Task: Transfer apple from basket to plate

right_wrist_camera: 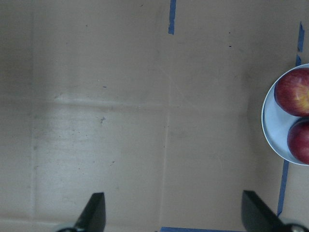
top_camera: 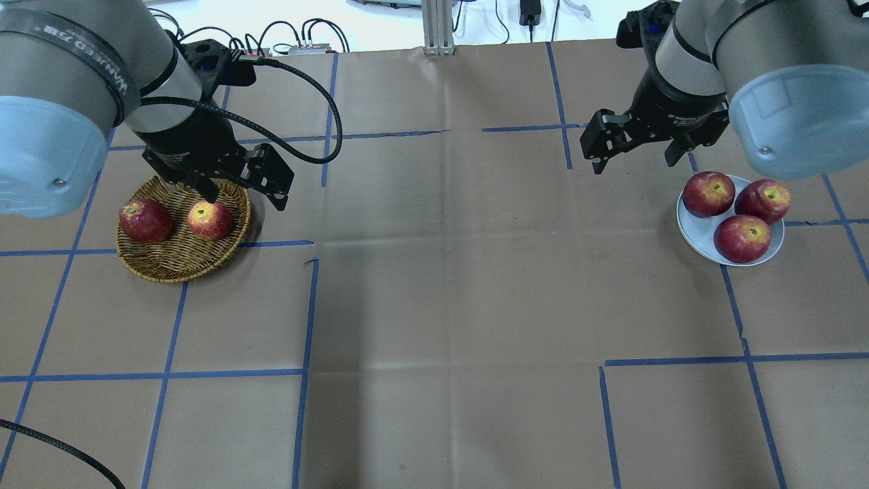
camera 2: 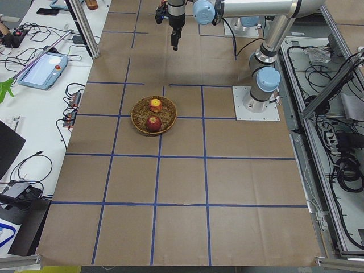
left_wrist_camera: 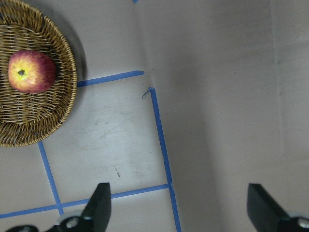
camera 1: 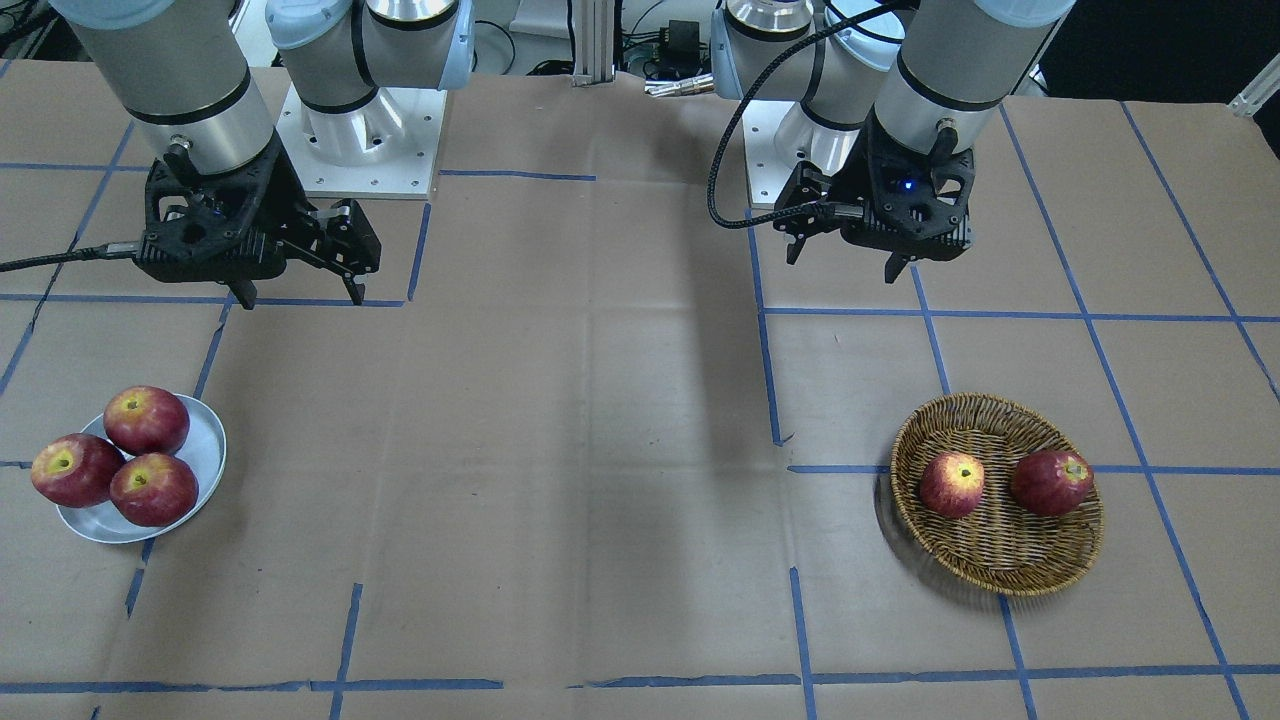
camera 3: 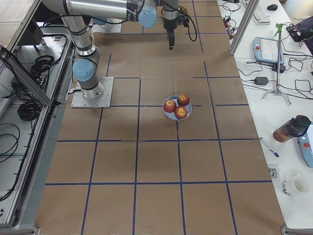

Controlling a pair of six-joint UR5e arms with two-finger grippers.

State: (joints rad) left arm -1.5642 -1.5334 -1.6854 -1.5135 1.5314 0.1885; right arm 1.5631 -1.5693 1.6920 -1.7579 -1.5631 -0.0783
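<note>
The apple, pinkish-red with a yellow blush, lies in the wicker basket beside a dark red apple. It also shows in the overhead view and the left wrist view. My left gripper is open and empty. It hangs above the table just beyond the basket's right rim. The pale plate holds three deep-red apples. My right gripper is open and empty, hanging above the table to the left of the plate.
Brown paper with blue tape lines covers the table. The arm bases stand on the robot's side of the table. The plate's edge shows at the right of the right wrist view. Cables and devices lie beyond the table ends.
</note>
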